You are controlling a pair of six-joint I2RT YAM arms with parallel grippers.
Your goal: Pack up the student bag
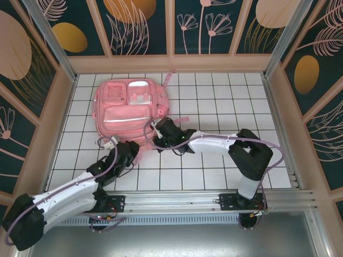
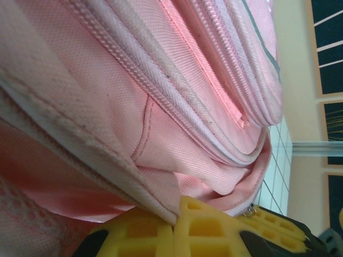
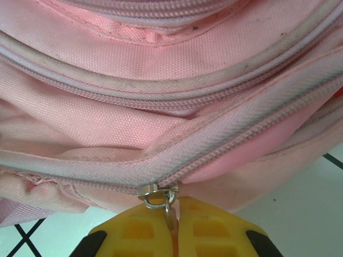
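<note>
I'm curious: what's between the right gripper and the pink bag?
A metal zipper pull, pinched by the right gripper, hanging off the student bag; the right wrist view shows it.

I am counting one student bag [image 1: 128, 104], one zipper pull [image 3: 161, 198], and my two grippers: left gripper [image 2: 174, 222] and right gripper [image 3: 177, 219].

— What is the work surface?
— A white tiled tabletop [image 1: 225, 96] with a thin dark grid.
— And around that tabletop?
— Dark teal wall panels [image 1: 142, 27], printed with peach and gold leaves and flowers, stand behind it and on both sides. A ribbed aluminium rail [image 1: 177, 201] runs along its near edge.
</note>
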